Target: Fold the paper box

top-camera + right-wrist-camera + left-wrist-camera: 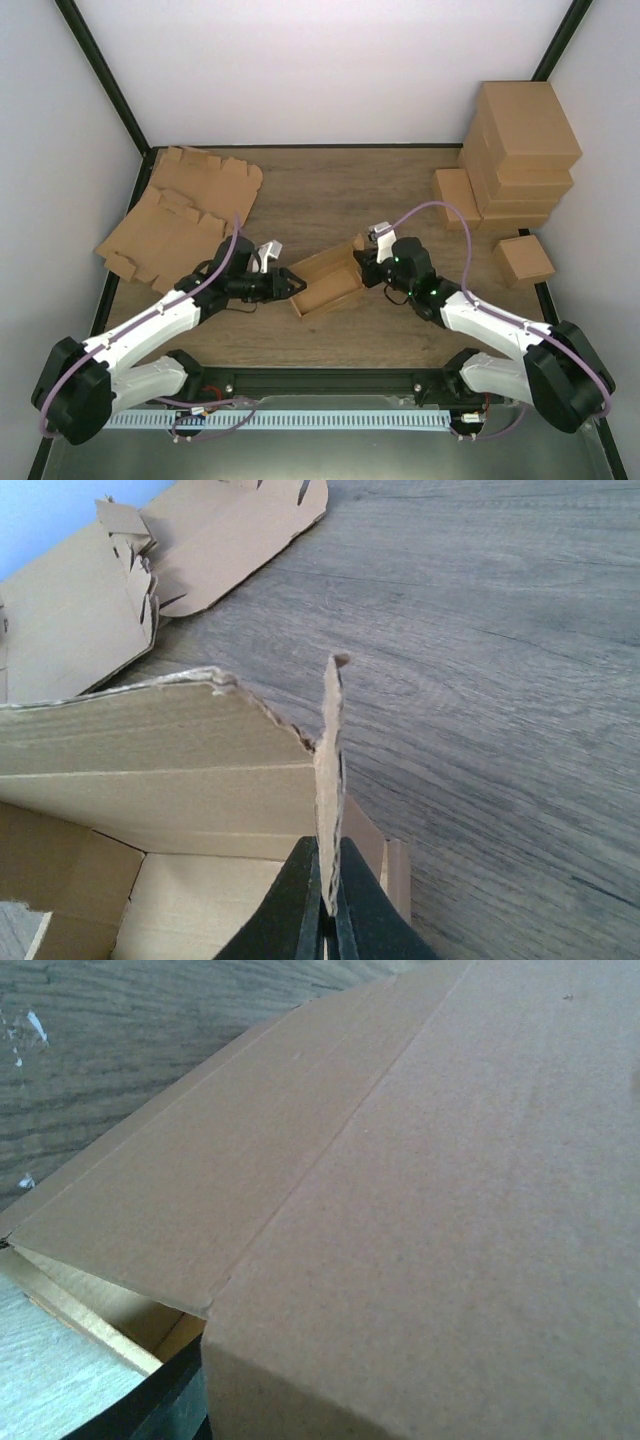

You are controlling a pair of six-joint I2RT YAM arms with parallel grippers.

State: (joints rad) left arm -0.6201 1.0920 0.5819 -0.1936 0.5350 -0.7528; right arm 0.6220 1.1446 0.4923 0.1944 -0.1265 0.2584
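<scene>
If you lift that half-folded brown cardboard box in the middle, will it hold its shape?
Probably floppy: the half-folded brown cardboard box is thin sheet with open walls, and the flap pinched in the right gripper is one thin layer. Likely light; low and wide, it should slide on the wooden table rather than tip.

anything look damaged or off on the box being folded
Yes. In the right wrist view the paper box has a ragged, torn-looking top edge on the wall beside the flap that the right gripper pinches upright in its jaws.
</scene>
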